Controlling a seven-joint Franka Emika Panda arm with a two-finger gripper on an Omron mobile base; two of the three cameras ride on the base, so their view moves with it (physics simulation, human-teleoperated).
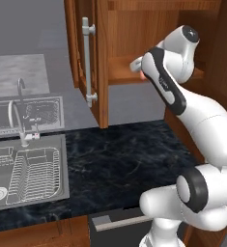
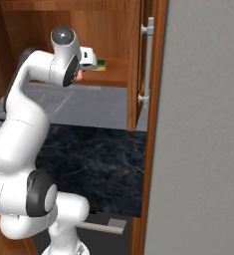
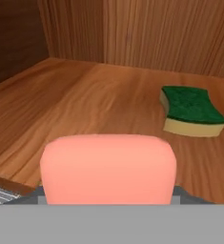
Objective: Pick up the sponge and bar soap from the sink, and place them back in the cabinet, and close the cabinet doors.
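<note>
Soap (image 3: 107,167) clamped in fingers over cabinet shelf (image 3: 85,105); hand cam shows sponge (image 3: 192,109) whole.

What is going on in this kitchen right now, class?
A white robot arm has reached into the open reddish-brown wooden wall cabinet. Its tool is holding the flat salmon-pink bar of soap just over the wooden shelf, not yet released. The dark green sponge with a yellowish edge already lies on that shelf, apart from the soap. The grey steel sink sits off to the left, and the panelled cabinet doors are open.
</note>
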